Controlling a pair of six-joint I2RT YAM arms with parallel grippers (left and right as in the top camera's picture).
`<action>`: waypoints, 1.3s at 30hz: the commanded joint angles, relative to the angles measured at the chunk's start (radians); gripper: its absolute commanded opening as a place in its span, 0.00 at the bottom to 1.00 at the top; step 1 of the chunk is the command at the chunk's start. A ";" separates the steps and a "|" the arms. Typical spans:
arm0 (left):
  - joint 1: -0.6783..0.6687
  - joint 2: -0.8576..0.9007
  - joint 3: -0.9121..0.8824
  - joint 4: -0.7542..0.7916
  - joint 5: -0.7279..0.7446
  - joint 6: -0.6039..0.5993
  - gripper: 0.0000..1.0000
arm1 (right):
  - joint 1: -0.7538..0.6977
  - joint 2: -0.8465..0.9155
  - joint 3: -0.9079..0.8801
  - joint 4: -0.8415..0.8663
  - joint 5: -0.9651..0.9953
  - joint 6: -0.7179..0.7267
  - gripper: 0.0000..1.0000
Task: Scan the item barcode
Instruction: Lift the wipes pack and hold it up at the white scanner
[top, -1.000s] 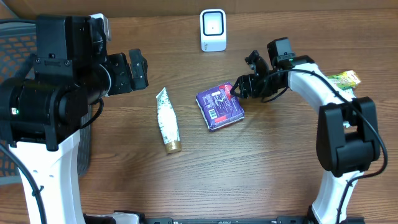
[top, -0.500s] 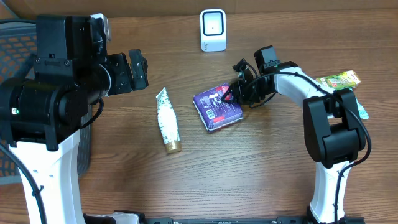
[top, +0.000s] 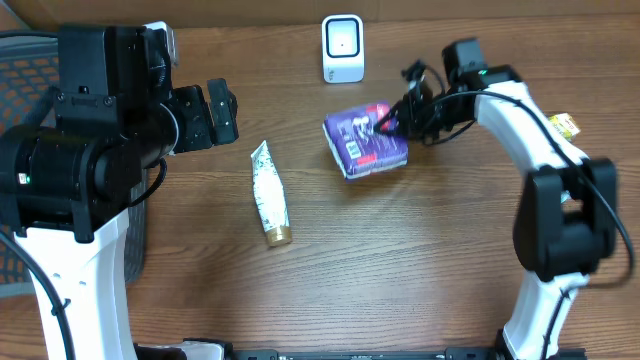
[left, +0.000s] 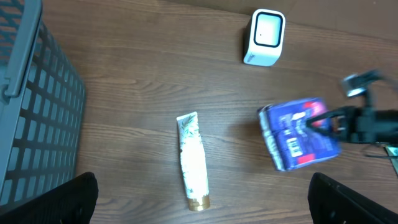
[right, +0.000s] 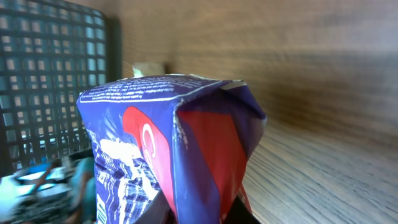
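Observation:
The item, a purple and red packet (top: 365, 141), hangs tilted in my right gripper (top: 387, 125), which is shut on its right edge. In the right wrist view the packet (right: 168, 143) fills the lower left and middle of the frame, its crumpled end pinched between the fingers of the right gripper (right: 200, 215). From the left wrist the packet (left: 300, 133) shows a white printed patch on its top face. The white scanner (top: 343, 48) stands at the back of the table, beyond and left of the packet. My left gripper (top: 220, 112) hangs open and empty, high over the table's left side.
A white tube with a gold cap (top: 269, 192) lies left of the packet, below the left gripper (left: 202, 208). A grey mesh basket (left: 31, 112) stands at the far left. A green packet (top: 563, 124) shows behind the right arm.
The right gripper has shut on the packet's edge and lifted it, carrying it back and to the right, nearer the scanner. The left arm has not moved.

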 joint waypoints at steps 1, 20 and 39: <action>0.004 0.008 0.008 0.002 -0.006 0.015 1.00 | 0.018 -0.181 0.051 -0.003 0.121 -0.016 0.07; 0.004 0.008 0.008 0.001 -0.006 0.015 1.00 | 0.080 -0.505 0.051 -0.002 0.428 -0.019 0.07; 0.004 0.008 0.008 0.001 -0.006 0.015 1.00 | 0.320 -0.352 0.050 0.644 1.417 -0.227 0.04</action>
